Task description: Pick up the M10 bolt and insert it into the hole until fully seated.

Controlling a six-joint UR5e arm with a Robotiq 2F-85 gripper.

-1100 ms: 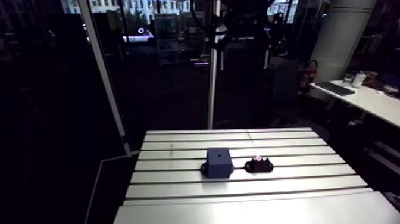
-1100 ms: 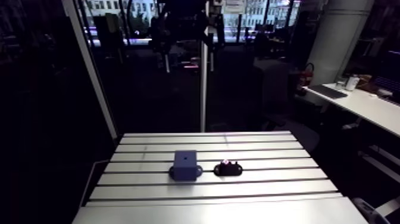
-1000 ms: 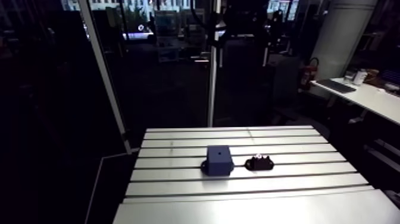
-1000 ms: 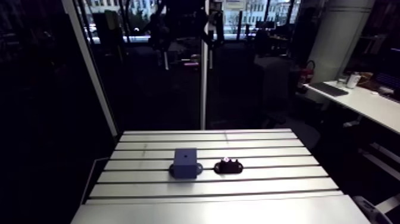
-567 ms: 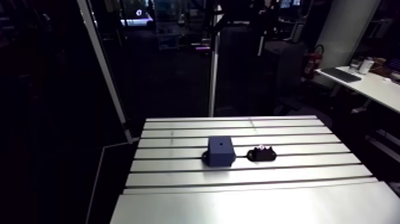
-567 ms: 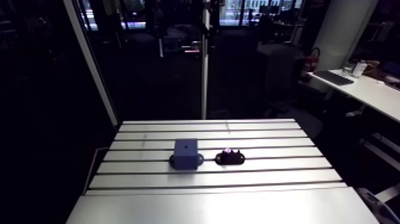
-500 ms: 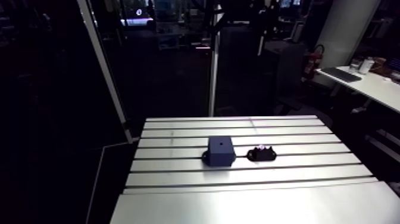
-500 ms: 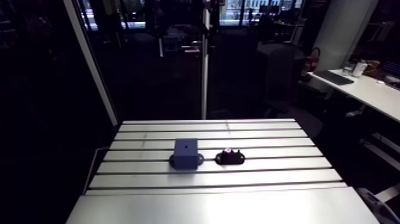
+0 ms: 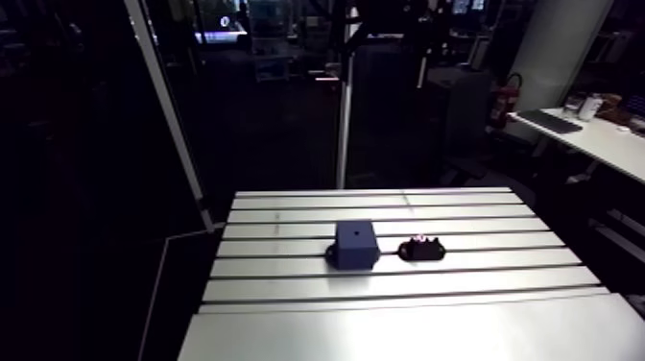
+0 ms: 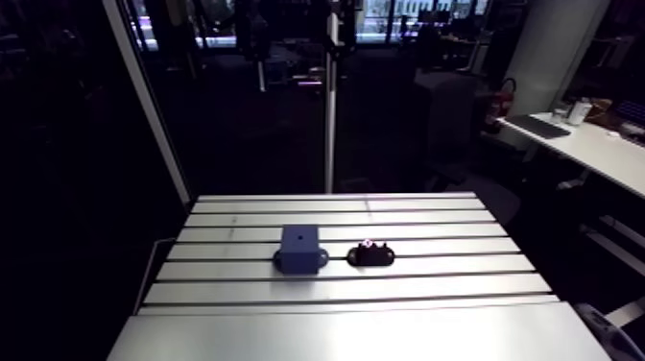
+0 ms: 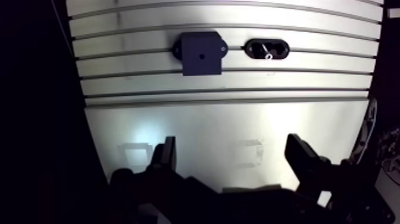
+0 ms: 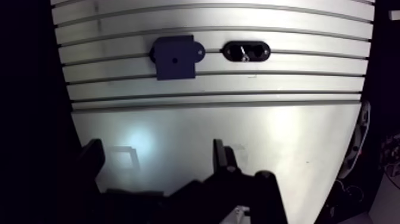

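On the slotted counter (image 11: 238,119), a dark block (image 11: 201,52) sits beside a black holder (image 11: 255,47), the bolt (image 11: 268,55) leaning at a slant in it. The pincer (image 11: 231,146) gapes wide, holding nothing.

Bolt (image 11: 268,55): small, shiny metal, sat in the middle of a black oval holder (image 11: 267,49) on the slotted table (image 11: 226,131). It showed only as a short bright glint from afar; close up, it leaned at a slant. Hole (image 11: 202,57): small, round and dark, centred in the top face of a dark blue box-shaped block (image 11: 201,52). The block had a rounded ear at each side of its base and stood flat on the table. Holder and block lay side by side along the same slats, near each other but not touching. Bolt not yet in the hole.
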